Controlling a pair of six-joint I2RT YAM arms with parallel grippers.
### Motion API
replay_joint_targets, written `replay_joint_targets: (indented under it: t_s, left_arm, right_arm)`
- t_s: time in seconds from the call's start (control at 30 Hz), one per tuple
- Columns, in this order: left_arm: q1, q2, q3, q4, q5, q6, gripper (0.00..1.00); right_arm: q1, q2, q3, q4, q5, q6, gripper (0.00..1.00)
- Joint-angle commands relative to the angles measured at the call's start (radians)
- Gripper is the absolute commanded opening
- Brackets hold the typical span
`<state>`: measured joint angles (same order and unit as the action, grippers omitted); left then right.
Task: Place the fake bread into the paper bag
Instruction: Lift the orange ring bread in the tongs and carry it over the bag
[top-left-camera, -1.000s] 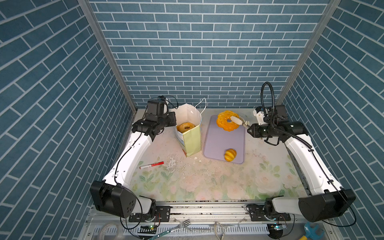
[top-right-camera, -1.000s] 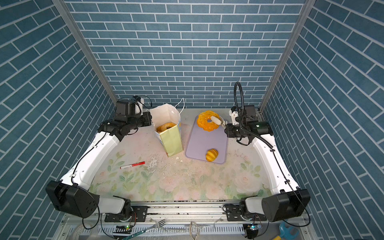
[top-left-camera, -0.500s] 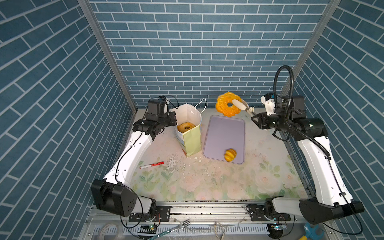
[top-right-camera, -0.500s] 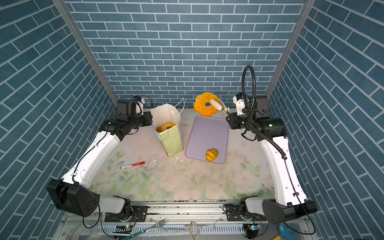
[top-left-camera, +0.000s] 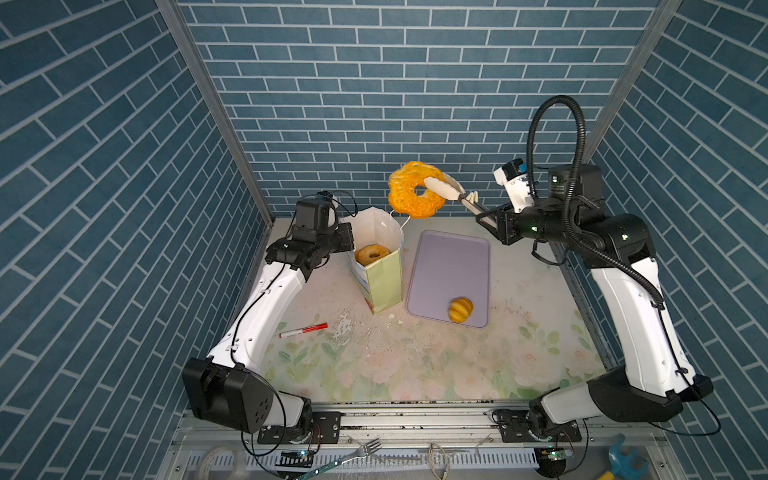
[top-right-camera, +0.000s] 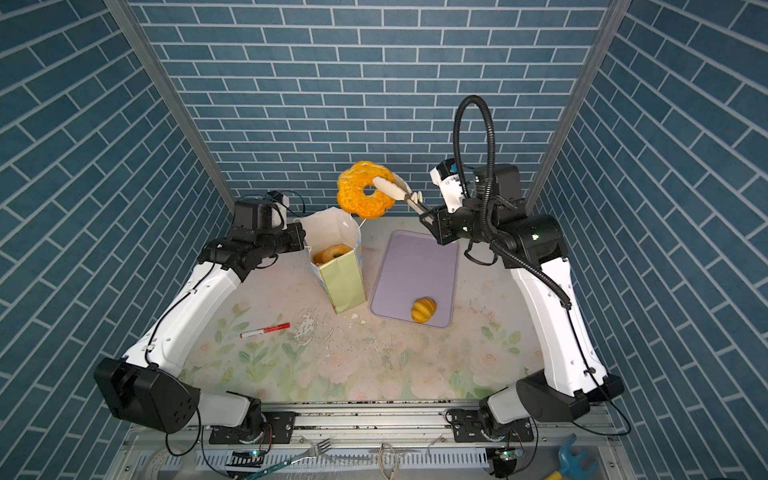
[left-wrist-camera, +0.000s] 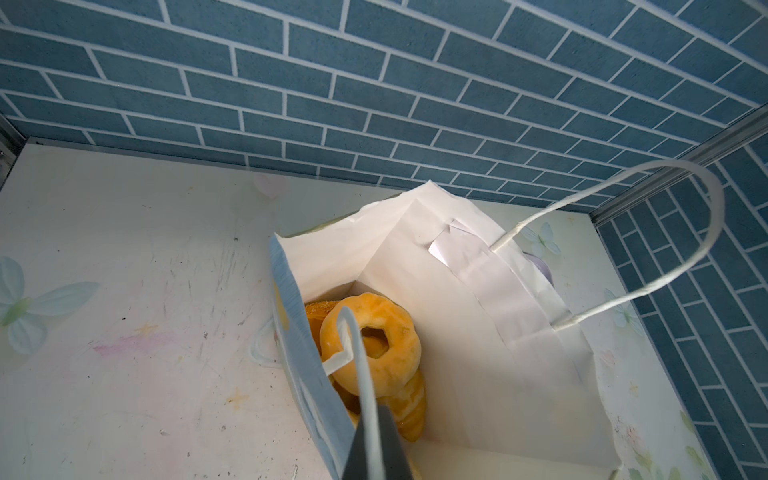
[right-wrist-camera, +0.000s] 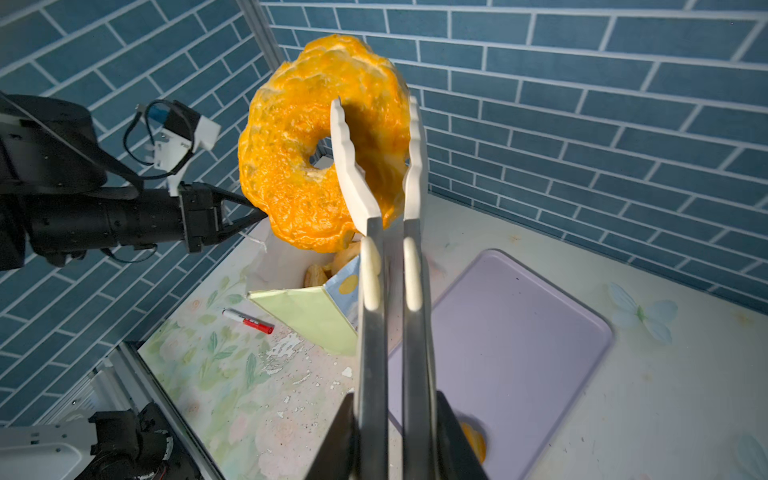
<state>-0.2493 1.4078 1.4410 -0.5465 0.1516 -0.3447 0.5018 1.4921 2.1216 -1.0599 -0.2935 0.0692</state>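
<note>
Tongs (right-wrist-camera: 370, 332) between right fingers (right-wrist-camera: 455, 449), ring pastry (top-left-camera: 401, 203) in tong tips beyond them, raised near mouth of paper bag (top-left-camera: 384, 282), tray (top-left-camera: 449, 257) below tongs, roll (top-left-camera: 460, 309) on its near end, bag handle (left-wrist-camera: 362, 374) between left fingers (left-wrist-camera: 392, 449), pastries (left-wrist-camera: 395, 332) in bag beyond them, marker (top-left-camera: 303, 330) on table (top-left-camera: 415, 365) left of bag

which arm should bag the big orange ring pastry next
Right: right gripper holds metal tongs clamping the orange ring pastry near the pale green paper bag; left gripper pinches its white cord handle.
</note>
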Motion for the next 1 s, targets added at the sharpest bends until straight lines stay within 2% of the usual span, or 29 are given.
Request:
replay_joint_targets:
  t_s: [0.0, 0.37, 0.73, 0.8, 0.97]
  left_arm:
    - [-0.001, 0.002, -0.013, 0.013, 0.009, -0.007, 0.0]
    - [-0.001, -0.031, -0.047, 0.026, 0.007, -0.016, 0.0]
    - [0.0, -0.058, -0.059, 0.019, -0.001, -0.012, 0.0]
    - [-0.001, -0.057, -0.058, 0.017, -0.001, -0.011, 0.0]
    - [-0.001, -0.058, -0.054, 0.016, -0.003, -0.009, 0.0]
  right_arm:
    - [0.062, 0.059, 0.034, 0.05, 0.04, -0.054, 0.02]
    - [0.218, 0.191, 0.028, 0.079, 0.255, -0.126, 0.03]
    - [0.275, 0.27, 0.059, 0.066, 0.323, -0.161, 0.05]
    - [0.282, 0.279, 0.067, 0.061, 0.319, -0.167, 0.07]
    - [0.289, 0.292, 0.085, 0.045, 0.304, -0.184, 0.21]
